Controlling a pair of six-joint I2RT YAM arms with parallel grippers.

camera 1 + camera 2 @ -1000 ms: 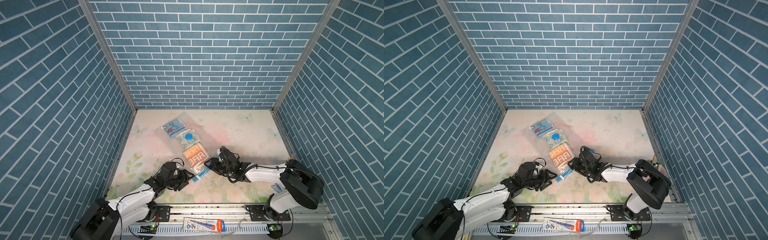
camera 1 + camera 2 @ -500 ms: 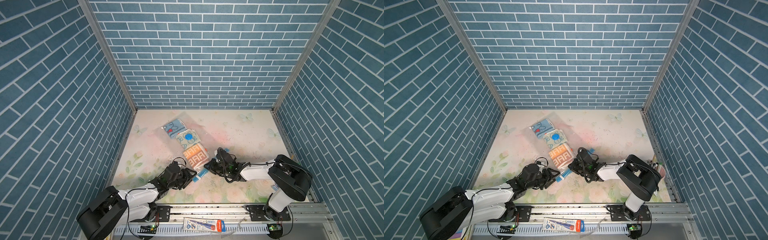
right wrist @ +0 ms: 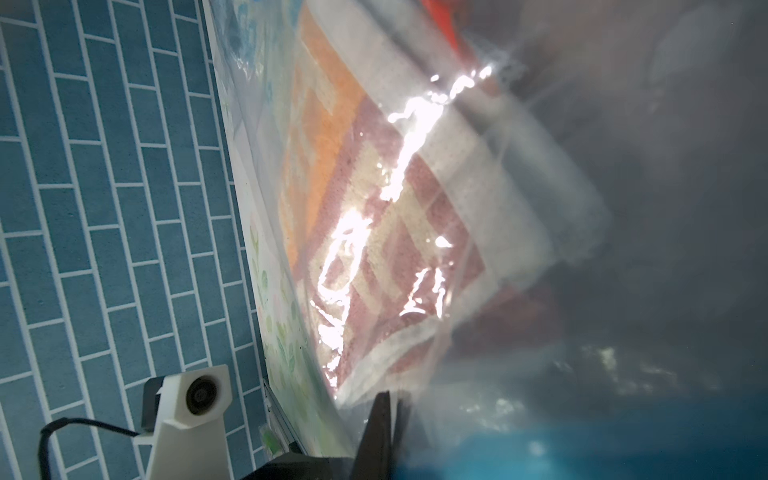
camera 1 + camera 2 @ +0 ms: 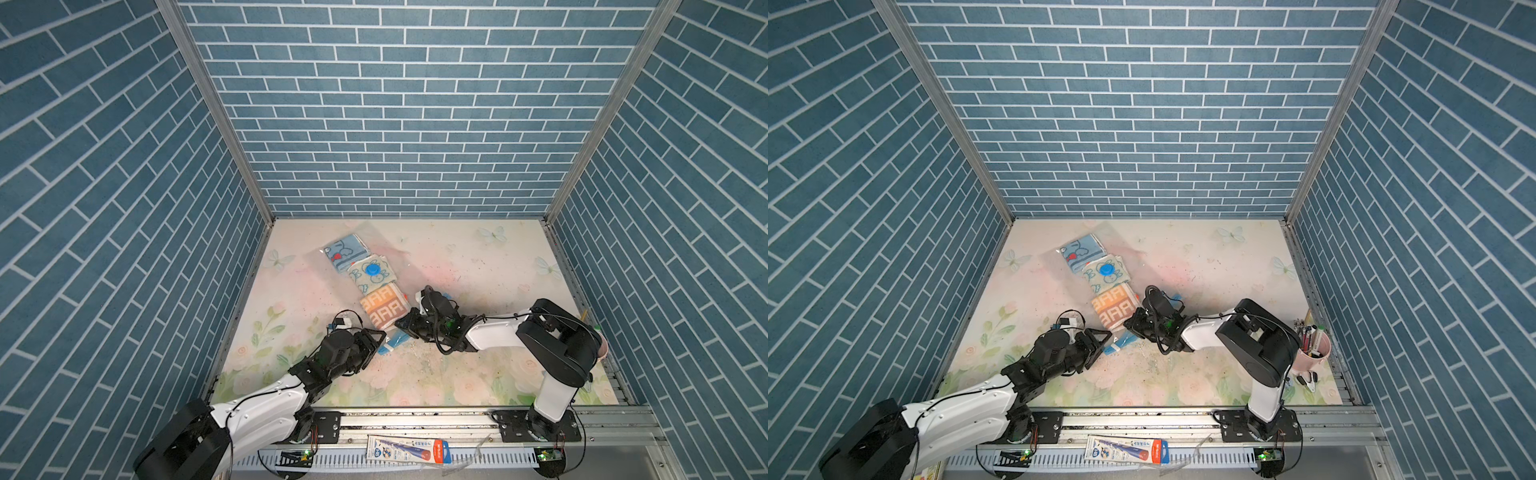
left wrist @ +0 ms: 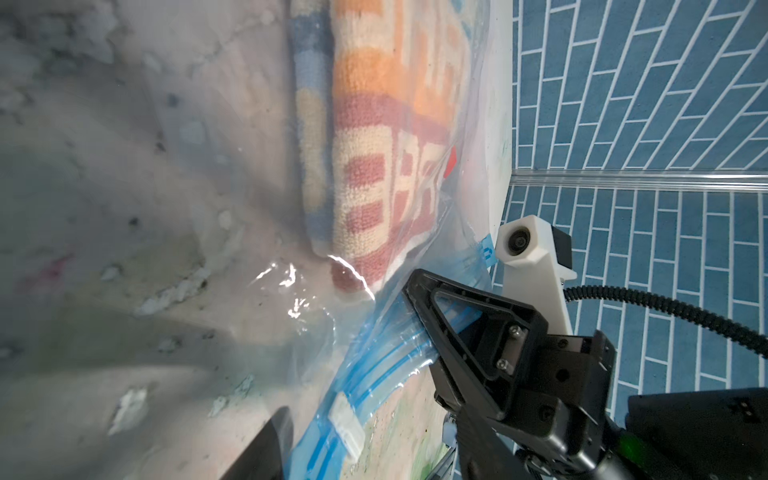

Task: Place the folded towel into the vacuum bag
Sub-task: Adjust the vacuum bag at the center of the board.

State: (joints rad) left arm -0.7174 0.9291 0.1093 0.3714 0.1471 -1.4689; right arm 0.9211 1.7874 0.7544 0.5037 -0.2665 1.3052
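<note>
The vacuum bag (image 4: 401,261) lies slanted on the floral table, clear, with a round blue valve cap (image 4: 373,269). The folded towel (image 4: 382,308), orange and pink patterned, sits inside it near the mouth, also seen through the film in the wrist views (image 5: 374,166) (image 3: 374,216). The blue zip strip (image 4: 392,341) (image 5: 374,374) runs between both grippers. My right gripper (image 4: 401,323) (image 3: 390,401) is shut, pinching the bag's film at the zip edge by the towel's corner. My left gripper (image 4: 377,337) stands open at the strip's other end; one finger (image 5: 270,444) shows on each side of the strip.
Two more folded towels lie deeper in the bag, a blue one (image 4: 345,255) and a cream one (image 4: 376,279) under the valve. A pink cup of pens (image 4: 1312,351) and a black clip (image 4: 1307,378) stand at the right edge. Brick walls close three sides.
My right gripper has gone from half open to shut on the bag's edge and crept left toward the towel. The left gripper has shifted slightly forward at the zip strip.
</note>
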